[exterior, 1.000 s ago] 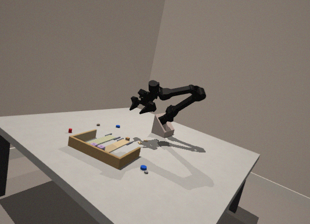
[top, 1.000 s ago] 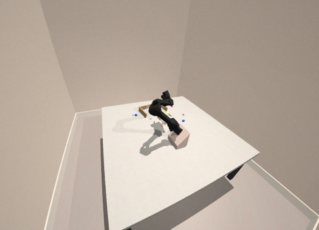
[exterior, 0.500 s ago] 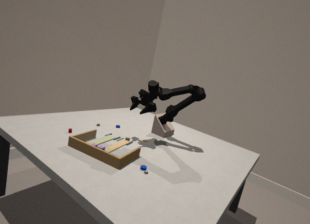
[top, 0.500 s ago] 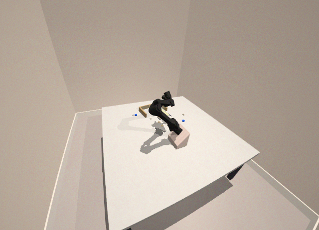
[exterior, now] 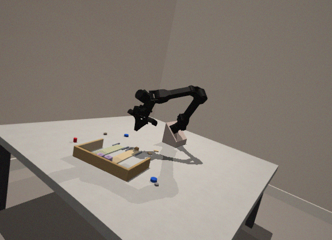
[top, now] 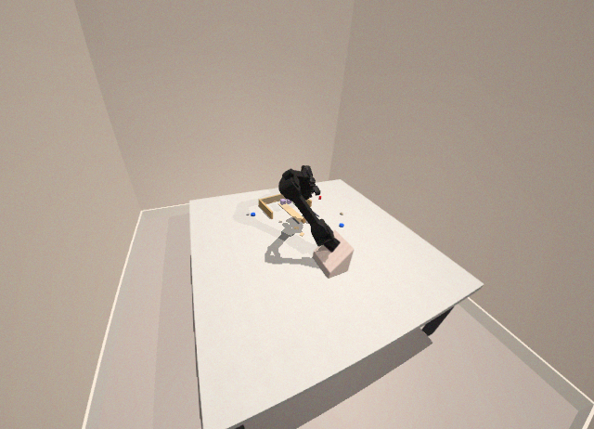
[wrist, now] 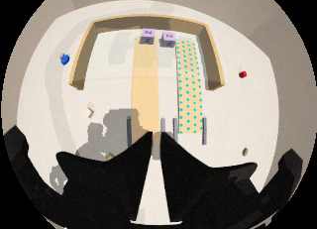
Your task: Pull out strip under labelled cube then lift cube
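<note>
My gripper [exterior: 137, 129] [wrist: 157, 136] is shut with nothing between its fingertips, high above the near end of the strips. A plain tan strip [wrist: 145, 85] [exterior: 125, 155] [top: 290, 211] lies flat, its near end partly hidden by the fingers in the wrist view. A purple lettered cube [wrist: 148, 36] [exterior: 108, 157] sits on its far end. A second purple lettered cube [wrist: 168, 40] [exterior: 100, 154] stands just right of it in the wrist view, beside the far end of a teal-dotted strip [wrist: 189, 85] [exterior: 109, 149]. The letters look like N or Z; I cannot tell them apart surely.
A three-sided wooden wall [wrist: 149, 23] [exterior: 99, 162] [top: 264, 208] surrounds the cubes, open towards the arm base. Low grey rails [wrist: 129, 132] [wrist: 204, 131] flank the strips' near ends. A blue disc [wrist: 64, 59] [exterior: 153, 179] and a red cylinder [wrist: 243, 74] [exterior: 75, 140] lie outside the wall.
</note>
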`<action>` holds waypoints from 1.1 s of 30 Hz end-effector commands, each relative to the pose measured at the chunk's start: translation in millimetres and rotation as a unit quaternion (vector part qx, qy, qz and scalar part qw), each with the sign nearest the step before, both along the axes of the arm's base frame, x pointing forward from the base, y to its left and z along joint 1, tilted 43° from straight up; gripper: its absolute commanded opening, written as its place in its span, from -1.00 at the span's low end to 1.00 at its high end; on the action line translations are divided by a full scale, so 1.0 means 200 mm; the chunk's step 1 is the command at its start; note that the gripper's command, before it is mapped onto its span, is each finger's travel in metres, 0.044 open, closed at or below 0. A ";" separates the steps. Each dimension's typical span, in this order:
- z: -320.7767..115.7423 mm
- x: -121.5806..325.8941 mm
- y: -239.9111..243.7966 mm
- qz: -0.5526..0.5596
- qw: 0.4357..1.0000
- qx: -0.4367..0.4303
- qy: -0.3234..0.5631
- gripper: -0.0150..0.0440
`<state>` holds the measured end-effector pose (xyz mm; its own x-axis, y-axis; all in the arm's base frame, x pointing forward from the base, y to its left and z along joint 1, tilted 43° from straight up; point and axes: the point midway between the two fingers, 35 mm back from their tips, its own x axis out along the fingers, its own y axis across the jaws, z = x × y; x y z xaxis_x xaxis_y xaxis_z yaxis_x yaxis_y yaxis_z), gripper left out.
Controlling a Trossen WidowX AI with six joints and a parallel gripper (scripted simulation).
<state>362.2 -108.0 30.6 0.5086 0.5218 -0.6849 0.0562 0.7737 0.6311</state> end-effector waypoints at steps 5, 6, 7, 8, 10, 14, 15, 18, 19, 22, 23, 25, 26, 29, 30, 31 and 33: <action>-0.16 0.06 0.18 0.175 0.978 0.016 0.110 -0.49; -0.17 0.06 0.19 0.185 0.976 0.018 0.116 -0.49; -0.17 0.06 0.19 0.189 0.975 0.019 0.118 -0.49; -0.17 0.06 0.19 0.189 0.975 0.019 0.118 -0.49; -0.17 0.06 0.19 0.189 0.975 0.019 0.118 -0.49; -0.17 0.06 0.19 0.189 0.975 0.019 0.118 -0.49; -0.18 0.06 0.20 0.189 0.975 0.019 0.118 -0.49; -0.20 0.07 0.21 0.189 0.975 0.019 0.118 -0.49; -0.20 0.07 0.22 0.189 0.975 0.019 0.118 -0.49; -0.22 0.07 0.23 0.189 0.975 0.019 0.118 -0.49; -0.23 0.08 0.24 0.189 0.975 0.019 0.118 -0.49; -0.24 0.08 0.25 0.189 0.975 0.018 0.118 -0.49; -0.25 0.08 0.26 0.189 0.975 0.018 0.118 -0.49; -0.26 0.08 0.27 0.189 0.975 0.019 0.118 -0.49; -0.27 0.09 0.28 0.189 0.975 0.019 0.118 -0.49; -0.28 0.09 0.28 0.189 0.975 0.019 0.118 -0.49; -0.29 0.09 0.30 0.189 0.975 0.019 0.118 -0.49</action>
